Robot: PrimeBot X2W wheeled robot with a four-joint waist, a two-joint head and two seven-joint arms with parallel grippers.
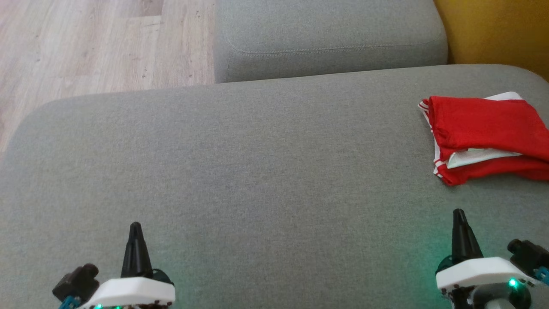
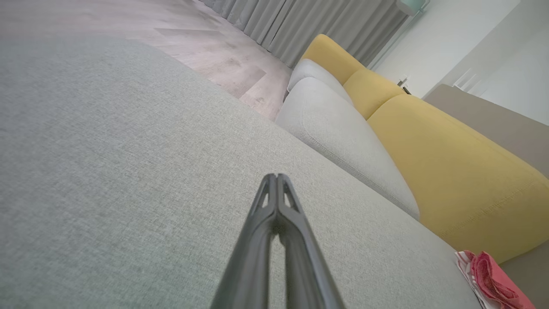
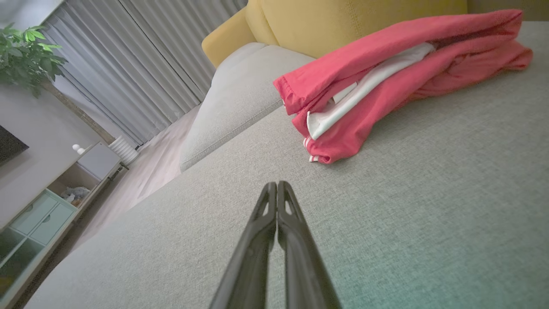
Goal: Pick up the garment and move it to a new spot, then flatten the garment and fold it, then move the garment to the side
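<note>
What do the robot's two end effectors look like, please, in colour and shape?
Each, the left end effector and the right end effector, has two long, tapering black fingers rising from a white, angular housing with small green lights. The wrist views show slotted cut-outs near the fingertips. A dark blocky module with a turquoise fitting sits at each outer side.

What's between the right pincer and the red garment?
Nothing, just bare grey cushion between the right pincer and the red garment; the right wrist view shows it.
</note>
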